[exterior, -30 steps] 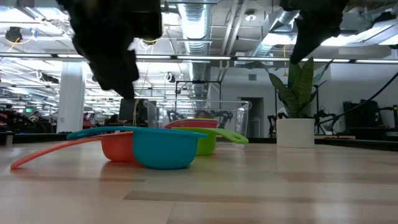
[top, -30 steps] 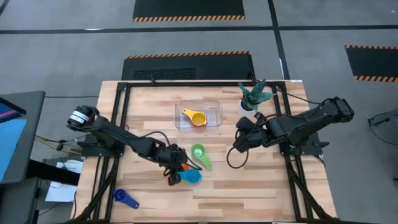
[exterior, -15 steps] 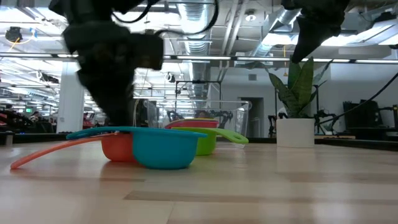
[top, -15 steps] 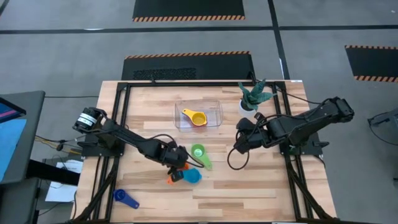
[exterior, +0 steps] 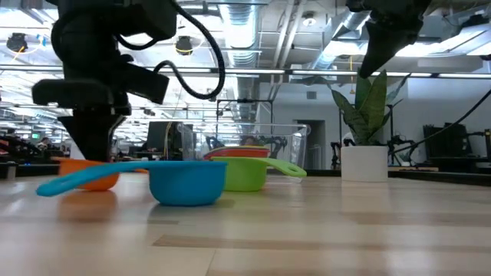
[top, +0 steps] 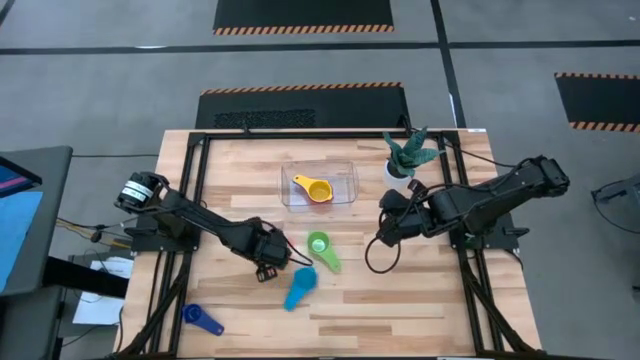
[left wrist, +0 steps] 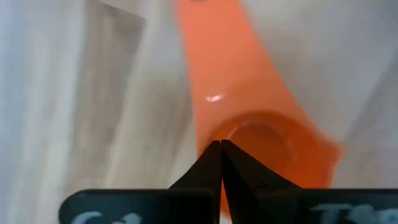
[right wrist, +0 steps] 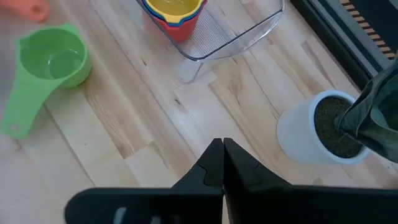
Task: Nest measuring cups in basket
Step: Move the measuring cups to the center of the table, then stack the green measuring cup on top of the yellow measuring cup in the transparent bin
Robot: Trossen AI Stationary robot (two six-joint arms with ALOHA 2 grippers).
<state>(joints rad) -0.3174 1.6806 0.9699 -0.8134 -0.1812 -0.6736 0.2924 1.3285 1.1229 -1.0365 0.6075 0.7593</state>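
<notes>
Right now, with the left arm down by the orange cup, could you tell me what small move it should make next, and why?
Probably open. The left gripper has its fingers together over the orange cup, which sits low on the table beside the teal cup. Opening first should let it grasp the orange cup before carrying it to the basket.

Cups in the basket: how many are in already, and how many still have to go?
Done: a stack with the yellow cup on top sits in the basket. In hand: nothing; the left gripper is shut over the orange cup. Left: the orange cup, green cup, light blue cup and dark blue cup lie on the table. The right gripper waits.
</notes>
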